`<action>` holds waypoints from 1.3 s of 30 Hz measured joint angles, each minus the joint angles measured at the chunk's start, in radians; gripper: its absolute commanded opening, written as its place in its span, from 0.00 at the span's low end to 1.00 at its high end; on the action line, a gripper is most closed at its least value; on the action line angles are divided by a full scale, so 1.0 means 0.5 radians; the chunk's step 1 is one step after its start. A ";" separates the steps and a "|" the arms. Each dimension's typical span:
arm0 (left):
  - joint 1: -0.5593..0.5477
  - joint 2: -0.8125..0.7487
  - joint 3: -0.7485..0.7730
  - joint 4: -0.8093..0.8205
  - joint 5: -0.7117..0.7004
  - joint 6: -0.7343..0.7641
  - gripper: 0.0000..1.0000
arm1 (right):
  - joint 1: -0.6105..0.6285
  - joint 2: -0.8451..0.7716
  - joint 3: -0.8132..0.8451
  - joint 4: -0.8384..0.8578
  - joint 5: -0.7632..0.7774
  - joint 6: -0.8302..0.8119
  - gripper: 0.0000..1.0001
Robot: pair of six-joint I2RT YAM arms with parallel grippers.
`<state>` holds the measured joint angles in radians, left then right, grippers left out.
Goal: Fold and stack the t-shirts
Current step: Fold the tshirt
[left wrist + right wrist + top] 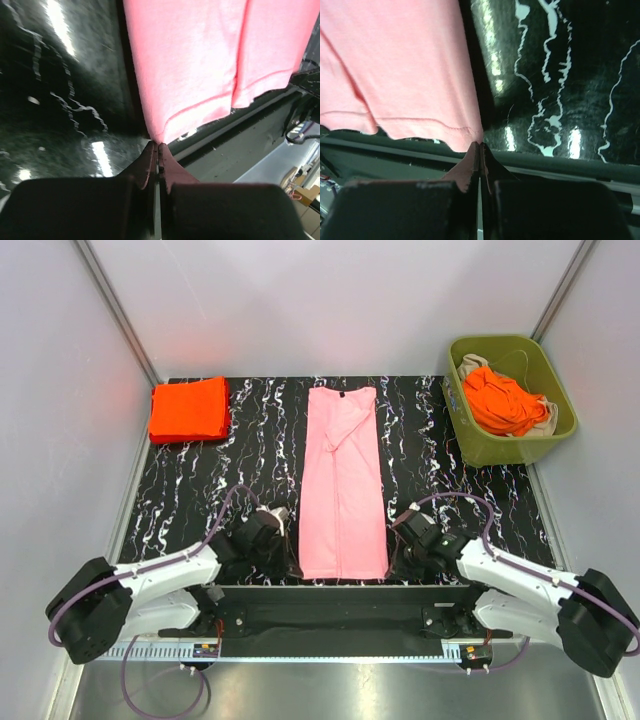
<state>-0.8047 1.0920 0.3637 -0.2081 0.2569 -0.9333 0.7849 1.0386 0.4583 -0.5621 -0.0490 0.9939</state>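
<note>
We see left gripper and right gripper clenched at pink t-shirt lower hem corners. Cloth pinched? Apparently, by both.

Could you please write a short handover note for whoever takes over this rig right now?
Left gripper: shut at the pink t-shirt's near left hem corner, apparently pinching it.
Right gripper: shut at its near right hem corner, likewise.
The shirt lies folded lengthwise into a long strip.
Done: one orange-red t-shirt folded, far left.
To do: fold the pink one crosswise, stack it, then the orange-red t-shirts in the olive-green bin, far right.
</note>
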 measured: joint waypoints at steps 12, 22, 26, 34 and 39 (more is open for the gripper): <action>-0.137 -0.042 0.137 -0.144 -0.057 -0.067 0.00 | 0.055 -0.114 0.136 -0.184 0.106 -0.026 0.00; 0.224 0.455 0.721 -0.240 -0.011 0.171 0.00 | 0.040 0.458 0.784 -0.232 0.333 -0.438 0.00; 0.412 0.700 0.978 -0.271 0.039 0.297 0.00 | -0.063 0.807 1.096 -0.224 0.381 -0.655 0.00; 0.658 1.305 1.662 -0.373 0.069 0.523 0.00 | -0.391 1.308 1.633 -0.201 0.426 -1.009 0.00; 0.760 1.564 2.002 -0.404 0.092 0.584 0.00 | -0.509 1.538 1.926 -0.185 0.434 -1.168 0.00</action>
<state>-0.4248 1.8740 1.3647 -0.4103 0.3031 -0.6415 0.5304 1.8076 1.4216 -0.6544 0.1680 0.4099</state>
